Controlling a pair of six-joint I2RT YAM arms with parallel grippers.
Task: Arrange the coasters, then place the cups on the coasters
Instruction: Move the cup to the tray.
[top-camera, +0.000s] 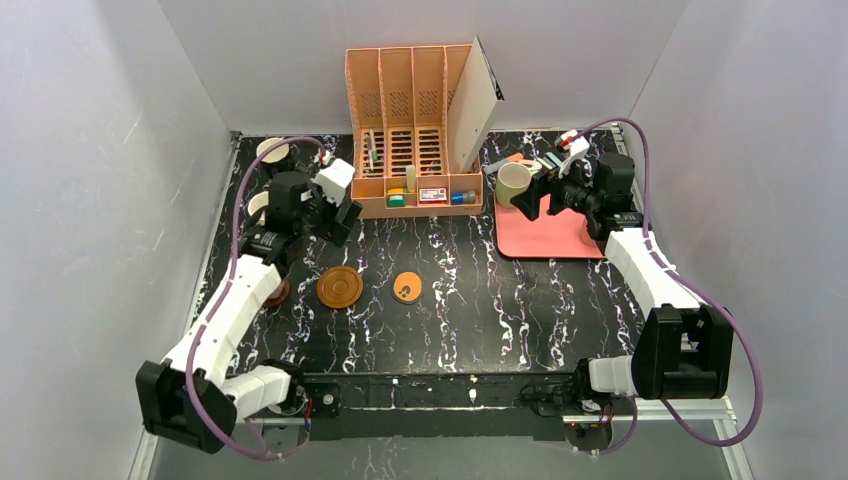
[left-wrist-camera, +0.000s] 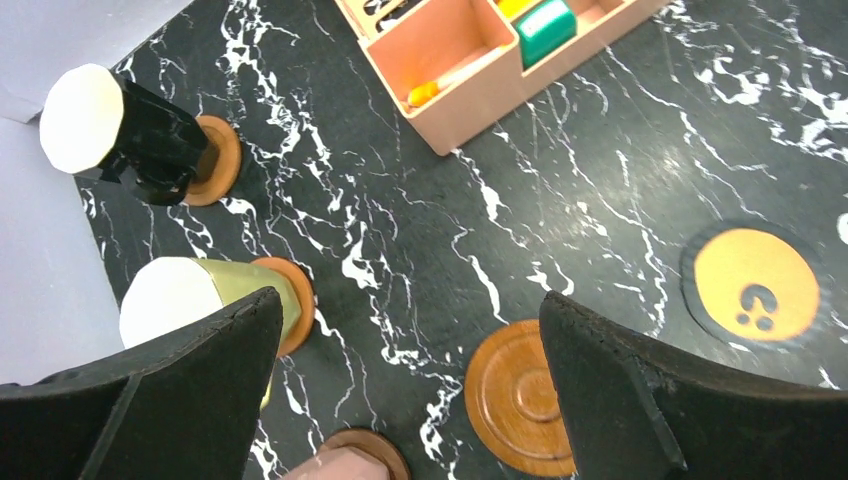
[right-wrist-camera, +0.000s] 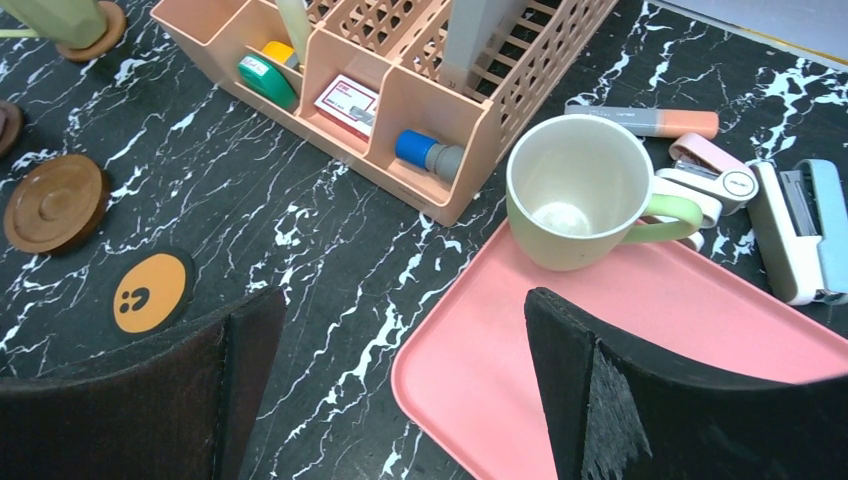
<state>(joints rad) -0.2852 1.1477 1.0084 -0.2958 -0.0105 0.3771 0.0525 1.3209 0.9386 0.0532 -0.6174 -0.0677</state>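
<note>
From where I stood the job looked past its midpoint. At the far left of the counter (top-camera: 500, 310) the black cup (left-wrist-camera: 135, 130) stood on one orange-brown coaster (left-wrist-camera: 222, 160) and the yellow cup (left-wrist-camera: 225, 290) on the second orange-brown coaster (left-wrist-camera: 300, 310). A pink cup (left-wrist-camera: 335, 467), only its edge showing under the left wrist, seemed to sit on the dark brown coaster (left-wrist-camera: 382, 445). Two coasters lay bare near the middle, close beside each other: the ringed wooden coaster (top-camera: 340, 287) and the orange coaster with dark marks (top-camera: 407, 287). The olive green cup (right-wrist-camera: 575, 190) stood upright on the corner of the pink tray (right-wrist-camera: 680, 330), just beside the peach organiser (right-wrist-camera: 400, 90), its handle pointing away from the organiser. The right claw (right-wrist-camera: 400, 310) hung near it with its fingers wide apart and nothing between them. The left claw (left-wrist-camera: 410, 325) hovered over the left cluster, also spread and empty. I took the step in hand to be fetching the olive cup. The next move, I judged, called for the right claw to come in around the cup's body or rim and clamp it. It would then need to lift the cup clear of the tray lip, carry it to one of the bare discs and set it down centred. I could not find the white cup anywhere.
</note>
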